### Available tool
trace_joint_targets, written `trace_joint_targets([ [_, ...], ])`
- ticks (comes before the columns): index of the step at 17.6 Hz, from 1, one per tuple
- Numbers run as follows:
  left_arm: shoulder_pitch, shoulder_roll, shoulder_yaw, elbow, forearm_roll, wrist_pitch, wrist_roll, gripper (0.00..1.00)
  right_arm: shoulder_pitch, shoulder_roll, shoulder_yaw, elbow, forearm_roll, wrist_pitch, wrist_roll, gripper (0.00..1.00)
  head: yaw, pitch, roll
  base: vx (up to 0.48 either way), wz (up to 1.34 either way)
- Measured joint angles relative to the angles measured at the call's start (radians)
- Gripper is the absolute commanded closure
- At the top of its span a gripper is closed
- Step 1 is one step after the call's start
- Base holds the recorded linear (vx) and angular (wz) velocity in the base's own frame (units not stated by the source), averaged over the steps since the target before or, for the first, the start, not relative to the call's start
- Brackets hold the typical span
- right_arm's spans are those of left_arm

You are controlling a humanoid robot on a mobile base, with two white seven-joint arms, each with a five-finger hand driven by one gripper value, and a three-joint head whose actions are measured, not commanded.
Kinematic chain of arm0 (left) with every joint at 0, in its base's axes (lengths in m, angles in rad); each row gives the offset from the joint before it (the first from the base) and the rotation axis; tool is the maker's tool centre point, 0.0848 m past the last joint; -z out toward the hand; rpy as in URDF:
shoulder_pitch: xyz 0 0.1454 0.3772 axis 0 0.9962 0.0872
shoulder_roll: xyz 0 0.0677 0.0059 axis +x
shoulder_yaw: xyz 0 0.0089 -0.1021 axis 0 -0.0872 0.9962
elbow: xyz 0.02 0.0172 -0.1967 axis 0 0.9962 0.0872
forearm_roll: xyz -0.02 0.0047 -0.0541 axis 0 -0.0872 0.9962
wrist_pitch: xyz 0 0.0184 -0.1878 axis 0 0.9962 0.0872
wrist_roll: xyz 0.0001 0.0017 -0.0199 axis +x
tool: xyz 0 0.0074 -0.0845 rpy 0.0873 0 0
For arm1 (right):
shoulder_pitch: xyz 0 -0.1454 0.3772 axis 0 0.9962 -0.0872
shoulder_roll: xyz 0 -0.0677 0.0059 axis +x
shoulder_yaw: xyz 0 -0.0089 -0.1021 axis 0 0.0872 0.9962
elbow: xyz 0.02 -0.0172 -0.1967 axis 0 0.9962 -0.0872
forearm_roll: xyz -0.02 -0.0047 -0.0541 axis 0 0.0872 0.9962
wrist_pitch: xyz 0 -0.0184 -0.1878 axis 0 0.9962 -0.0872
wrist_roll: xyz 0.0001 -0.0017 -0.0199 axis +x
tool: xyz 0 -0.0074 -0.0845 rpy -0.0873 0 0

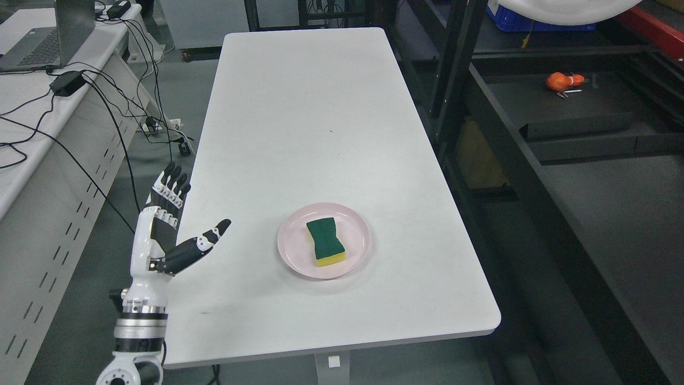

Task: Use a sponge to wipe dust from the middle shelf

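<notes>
Head view: the sponge [325,241], green side up, lies on a pink plate [293,255] on the white bench [320,107]. My left hand [165,230] hovers well left, fingers [173,184] released, empty. Reaching across, I could nudge the light plate and skid it.

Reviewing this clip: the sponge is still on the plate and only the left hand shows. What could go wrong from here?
1. The sponge lies in a shallow pink plate; a grab by the left hand, open at the table's left edge, may push or tip the light plate.
2. The shelf rack stands to the right, beyond the table, so the left arm would have to cross far over and might clip its dark posts.
</notes>
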Motion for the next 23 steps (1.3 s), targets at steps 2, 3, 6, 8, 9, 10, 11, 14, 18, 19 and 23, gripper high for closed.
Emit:
trace_joint_targets([
  [2,-0.079,0.046,-0.003,0.042,-0.127,-0.066,-0.039,0.03,0.0,0.0,0.0,0.0,0.0,0.0,0.0,0.0,0.0,0.0,0.0,0.0,0.0],
  [3,-0.112,0.065,-0.005,0.062,-0.19,-0.097,-0.052,0.03,0.0,0.0,0.0,0.0,0.0,0.0,0.0,0.0,0.0,0.0,0.0,0.0,0.0],
  [6,-0.216,0.117,-0.021,0.13,-0.41,-0.192,-0.088,0.03,0.0,0.0,0.0,0.0,0.0,0.0,0.0,0.0,0.0,0.0,0.0,0.0,0.0],
  [8,-0.28,0.146,-0.043,0.176,-0.551,-0.246,-0.106,0.03,0.0,0.0,0.0,0.0,0.0,0.0,0.0,0.0,0.0,0.0,0.0,0.0,0.0],
  [9,-0.308,0.159,-0.061,0.198,-0.626,-0.273,-0.113,0.03,0.0,0.0,0.0,0.0,0.0,0.0,0.0,0.0,0.0,0.0,0.0,0.0,0.0],
  [10,-0.332,0.172,-0.081,0.22,-0.698,-0.29,-0.118,0.03,0.0,0.0,0.0,0.0,0.0,0.0,0.0,0.0,0.0,0.0,0.0,0.0,0.0],
  [11,-0.353,0.183,-0.103,0.24,-0.767,-0.306,-0.123,0.03,0.0,0.0,0.0,0.0,0.0,0.0,0.0,0.0,0.0,0.0,0.0,0.0,0.0],
  [14,-0.41,0.205,-0.177,0.296,-0.973,-0.348,-0.134,0.03,0.0,0.0,0.0,0.0,0.0,0.0,0.0,0.0,0.0,0.0,0.0,0.0,0.0],
  [18,-0.479,0.207,-0.273,0.348,-1.136,-0.366,-0.138,0.05,0.0,0.0,0.0,0.0,0.0,0.0,0.0,0.0,0.0,0.0,0.0,0.0,0.0],
  [19,-0.495,0.206,-0.295,0.36,-1.166,-0.368,-0.139,0.05,0.0,0.0,0.0,0.0,0.0,0.0,0.0,0.0,0.0,0.0,0.0,0.0,0.0],
  [23,-0.544,0.195,-0.384,0.404,-1.247,-0.37,-0.142,0.06,0.0,0.0,0.0,0.0,0.0,0.0,0.0,0.0,0.0,0.0,0.0,0.0,0.0],
])
